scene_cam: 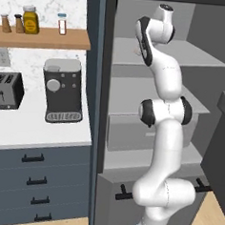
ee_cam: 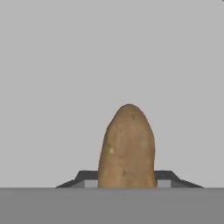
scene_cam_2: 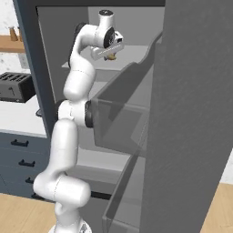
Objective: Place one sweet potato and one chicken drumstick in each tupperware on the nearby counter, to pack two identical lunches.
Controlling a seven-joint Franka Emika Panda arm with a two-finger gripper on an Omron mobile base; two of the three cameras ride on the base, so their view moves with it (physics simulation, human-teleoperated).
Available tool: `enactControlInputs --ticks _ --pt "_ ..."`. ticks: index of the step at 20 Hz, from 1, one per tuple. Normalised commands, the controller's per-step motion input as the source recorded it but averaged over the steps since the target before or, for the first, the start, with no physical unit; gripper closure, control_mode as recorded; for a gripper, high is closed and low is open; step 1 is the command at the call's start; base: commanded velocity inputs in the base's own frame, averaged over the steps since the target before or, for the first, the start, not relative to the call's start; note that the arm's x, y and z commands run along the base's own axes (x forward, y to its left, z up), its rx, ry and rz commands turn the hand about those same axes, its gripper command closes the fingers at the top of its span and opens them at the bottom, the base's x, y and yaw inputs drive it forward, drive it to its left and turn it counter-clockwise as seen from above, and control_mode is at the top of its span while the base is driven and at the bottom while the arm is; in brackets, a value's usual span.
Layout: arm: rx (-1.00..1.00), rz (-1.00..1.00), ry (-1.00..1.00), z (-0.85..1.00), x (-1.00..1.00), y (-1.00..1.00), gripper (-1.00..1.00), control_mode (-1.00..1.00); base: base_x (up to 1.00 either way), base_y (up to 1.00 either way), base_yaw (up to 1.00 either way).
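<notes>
Claw: the claw [scene_cam_2: 110, 56] is up at the top fridge shelf [scene_cam: 205, 57], clenched on the sweet potato [ee_cam: 127, 148].
Sweet potato: between the fingertips [ee_cam: 87, 177], over the shelf's left part.

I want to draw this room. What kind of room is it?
A kitchen, most likely. There is a toaster and a coffee machine on a white counter, and an open fridge with shelves, where the robot's gripper is at a sweet potato.
</notes>
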Motion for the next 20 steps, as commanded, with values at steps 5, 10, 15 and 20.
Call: enactControlInputs --ticks 5,10,15,20 --pt "-0.14 -0.02 -0.61 -1.0 -0.32 -0.42 1.0 -1.0 0.0 0.0 0.0" --pt "-0.15 -0.04 -0.81 -1.0 -0.08 -0.19 1.0 -1.0 0.0 0.0 0.0" --pt "0.05 -0.06 -0.36 0.24 -0.4 -0.19 1.0 -1.0 0.0 0.0 0.0" --pt "0.13 -0.01 0.4 0.99 -1.0 -0.18 1.0 -1.0 0.0 0.0 0.0"
